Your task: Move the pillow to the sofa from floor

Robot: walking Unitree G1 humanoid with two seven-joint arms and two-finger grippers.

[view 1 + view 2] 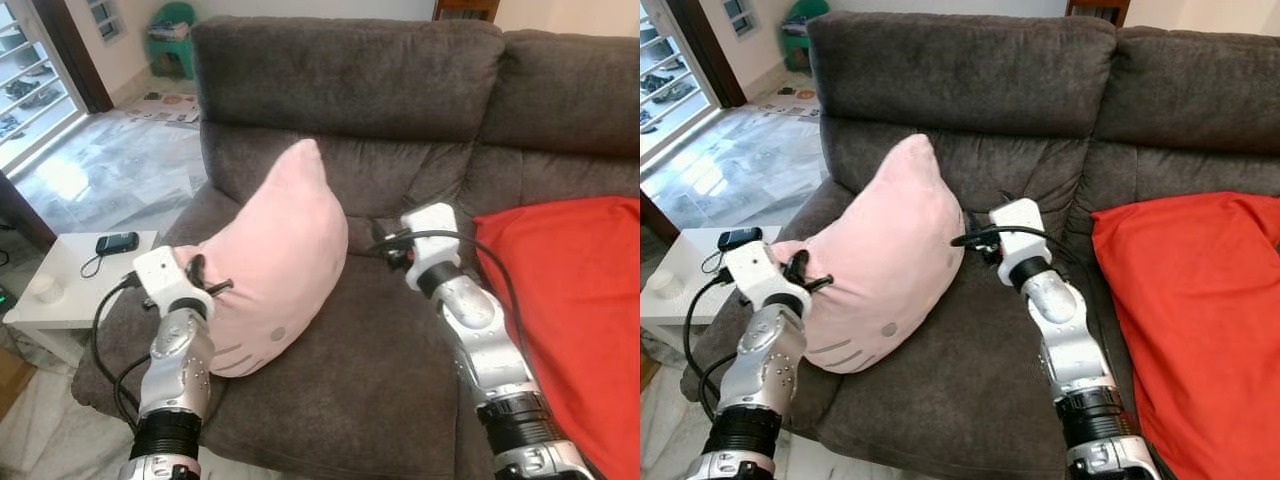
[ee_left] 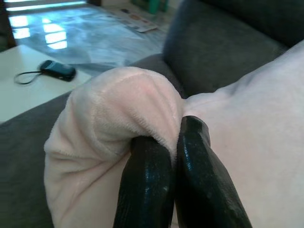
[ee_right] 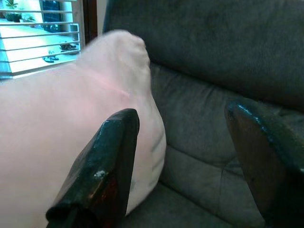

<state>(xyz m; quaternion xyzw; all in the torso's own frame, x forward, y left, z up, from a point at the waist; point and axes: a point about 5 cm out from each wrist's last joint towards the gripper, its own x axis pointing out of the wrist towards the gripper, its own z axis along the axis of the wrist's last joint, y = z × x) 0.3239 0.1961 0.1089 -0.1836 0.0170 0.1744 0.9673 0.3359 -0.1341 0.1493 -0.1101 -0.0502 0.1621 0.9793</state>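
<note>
Side table (image 1: 75, 290): white, flat and hard-topped, at my far left beside the sofa arm; a small dark device (image 1: 117, 243) with a cord lies on it, and a small pale round thing I cannot identify.

My left gripper (image 2: 164, 145): both black fingers are pinched close together on a rounded plush corner of the pillow, with the fabric bunched over their tips.

Pillow (image 1: 275, 260): pale pink, with a short velvety nap, plump and teardrop-shaped, tapering to a soft point at the top. It is already on the sofa seat, leaning up toward the backrest, with a grey dot and stitched lines on its face.

Handling: I judge it light and very squashy, not fragile and not slippery. A pinched corner holds it, though the body will sag and swing. Seams and corners are the best places to take it.

My right gripper (image 3: 183, 142): fingers spread wide and holding nothing, just beside the pillow's right flank.

Sofa (image 1: 400, 90): dark grey-brown, with a suede-like pile and thick padded cushions.

Red cushion (image 1: 580, 290): smooth bright cloth, lying flat on the seat at my right.
</note>
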